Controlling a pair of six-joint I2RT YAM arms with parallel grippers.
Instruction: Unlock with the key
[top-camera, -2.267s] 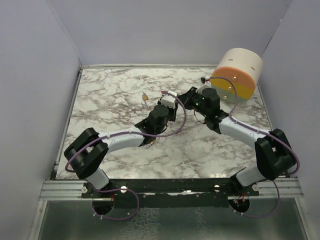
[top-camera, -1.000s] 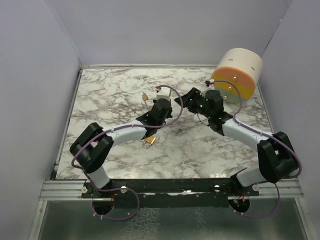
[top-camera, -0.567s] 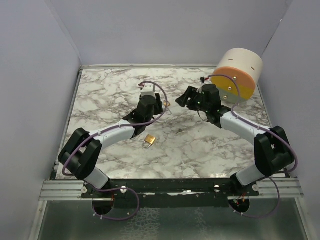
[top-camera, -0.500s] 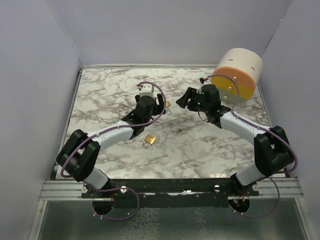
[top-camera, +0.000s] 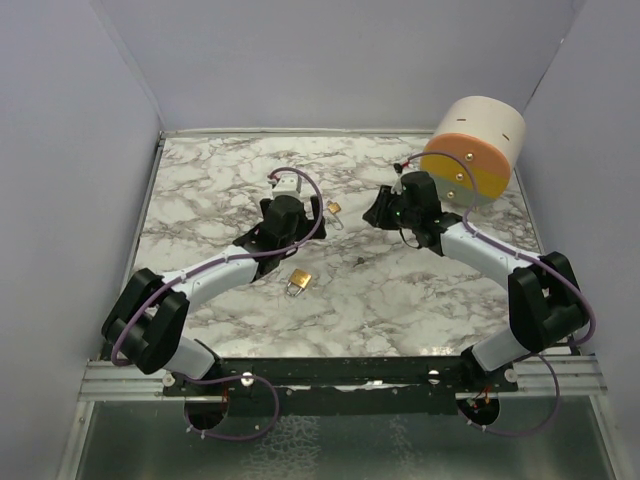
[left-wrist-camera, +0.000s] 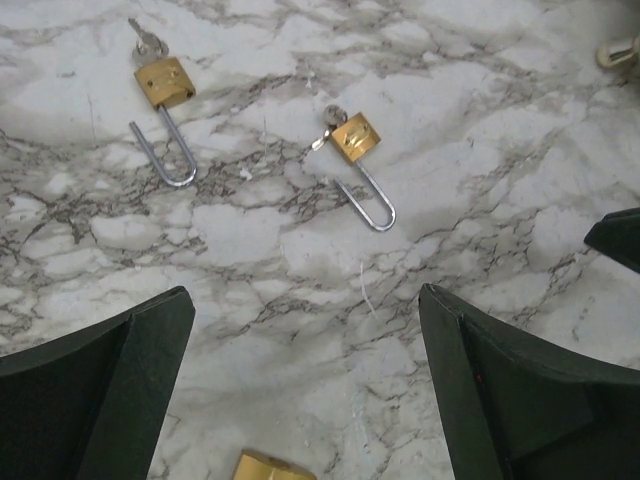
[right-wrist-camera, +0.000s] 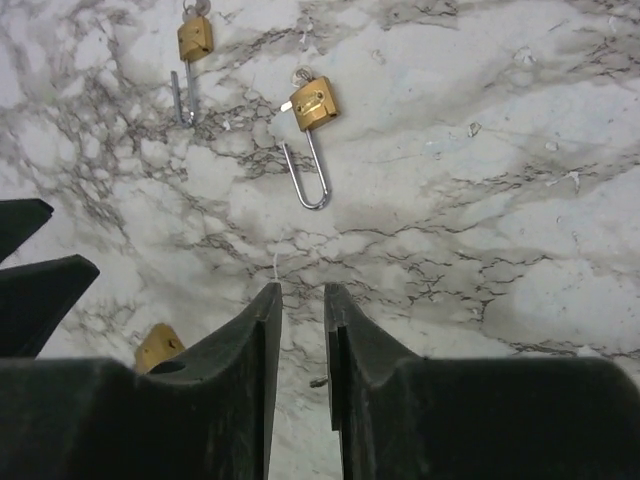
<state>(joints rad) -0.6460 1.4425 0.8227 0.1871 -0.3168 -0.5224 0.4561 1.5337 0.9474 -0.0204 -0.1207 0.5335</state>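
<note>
Marble counter (top-camera: 200, 190) fills the booth between plain grey walls. Toward the left, the left gripper (left-wrist-camera: 302, 300) hangs over the middle of the counter, fingers spread wide and holding nothing. Beyond it, toward the far edge, lies the left padlock (left-wrist-camera: 165, 82) with a key (left-wrist-camera: 147, 42) sticking out of its base. Just to its right lies the middle padlock (left-wrist-camera: 355, 135). A silver stub at its base is too small to call a key. Whether either shackle is latched is hard to tell. From above, the left wrist hides one of these two. A third padlock (top-camera: 298, 282) lies nearer the front edge. It is cut off at the bottom of the left wrist view and half covered by a finger in the right wrist view. Further right, the right gripper (right-wrist-camera: 302, 292) hovers with its fingers drawn nearly together, only a sliver of marble between them. A dark speck (right-wrist-camera: 317, 382) by those fingers is too small to identify. A cream and orange drum (top-camera: 478, 148) sits in the far right corner.
</note>
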